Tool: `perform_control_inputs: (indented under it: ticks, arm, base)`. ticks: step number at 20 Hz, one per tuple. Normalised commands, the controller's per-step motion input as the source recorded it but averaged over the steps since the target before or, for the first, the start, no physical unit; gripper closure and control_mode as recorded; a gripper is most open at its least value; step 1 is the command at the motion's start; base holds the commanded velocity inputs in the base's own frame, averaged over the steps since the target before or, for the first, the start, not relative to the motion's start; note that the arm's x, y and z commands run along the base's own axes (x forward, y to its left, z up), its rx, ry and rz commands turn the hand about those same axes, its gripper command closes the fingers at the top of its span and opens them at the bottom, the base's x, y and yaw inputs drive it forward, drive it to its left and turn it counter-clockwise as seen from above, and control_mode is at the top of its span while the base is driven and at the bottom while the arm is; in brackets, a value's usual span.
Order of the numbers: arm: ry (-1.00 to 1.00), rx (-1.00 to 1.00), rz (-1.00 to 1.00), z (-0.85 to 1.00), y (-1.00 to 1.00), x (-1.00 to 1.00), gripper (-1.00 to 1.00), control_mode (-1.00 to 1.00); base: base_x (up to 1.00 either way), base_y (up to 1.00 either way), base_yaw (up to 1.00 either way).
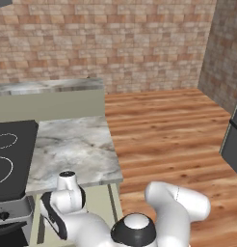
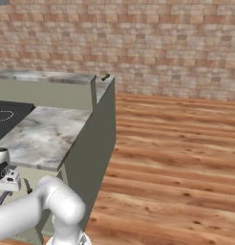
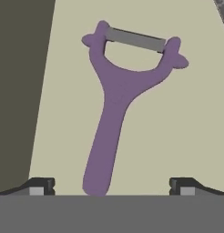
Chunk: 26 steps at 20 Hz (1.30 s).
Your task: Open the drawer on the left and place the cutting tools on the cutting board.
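The white robot arm (image 1: pixel 173 205) is bending low in front of the grey-veined marble counter (image 1: pixel 74 147), its wrist dipping below the counter's front edge. In the hand view, the claw (image 3: pixel 112 185) is standing with its two dark finger tips (image 3: pixel 41 185) wide apart and gripping nothing. Between them, a purple Y-shaped peeler with a grey metal blade across its fork (image 3: pixel 116 102) is lying flat on the pale cream floor of the drawer (image 3: pixel 186 136). The peeler's handle end is pointing toward the claw and sitting nearer the left tip, while the blade end is lying farther off. A dark olive wall (image 3: pixel 18 91) is running along the left side of that pale floor. On the counter level, a black cooktop with white ring markings (image 1: pixel 9 159) is sitting just beside the marble slab. Behind, a red brick wall (image 1: pixel 115 38) is rising over a wooden plank floor (image 1: pixel 168 130).
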Motion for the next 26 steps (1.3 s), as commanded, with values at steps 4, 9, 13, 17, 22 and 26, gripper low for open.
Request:
perform_control_inputs:
  ticks: [4,9,13,17,22,26]
  arm:
    - [0.00,0.00,-0.01,-0.16,0.13,0.09,-1.00,-1.00]
    - [0.00,0.00,-0.01,-0.16,0.20,0.00,-1.00,-1.00]
    - [0.00,0.00,-0.02,-0.15,0.12,0.00,-1.00,-1.00]
    - [0.00,0.00,-0.03,-0.12,0.00,0.00,-1.00,-1.00]
    - [0.00,0.00,-0.05,-0.11,0.00,0.00,-1.00,-1.00]
    - [0.00,0.00,-0.05,-0.17,0.00,-0.01,-1.00,-1.00]
  base:
    - [0.00,0.00,0.00]
    - [0.00,0.00,0.00]
    - [0.00,0.00,0.00]
    - [0.00,0.00,0.00]
    - [0.00,0.00,0.00]
    - [0.00,0.00,0.00]
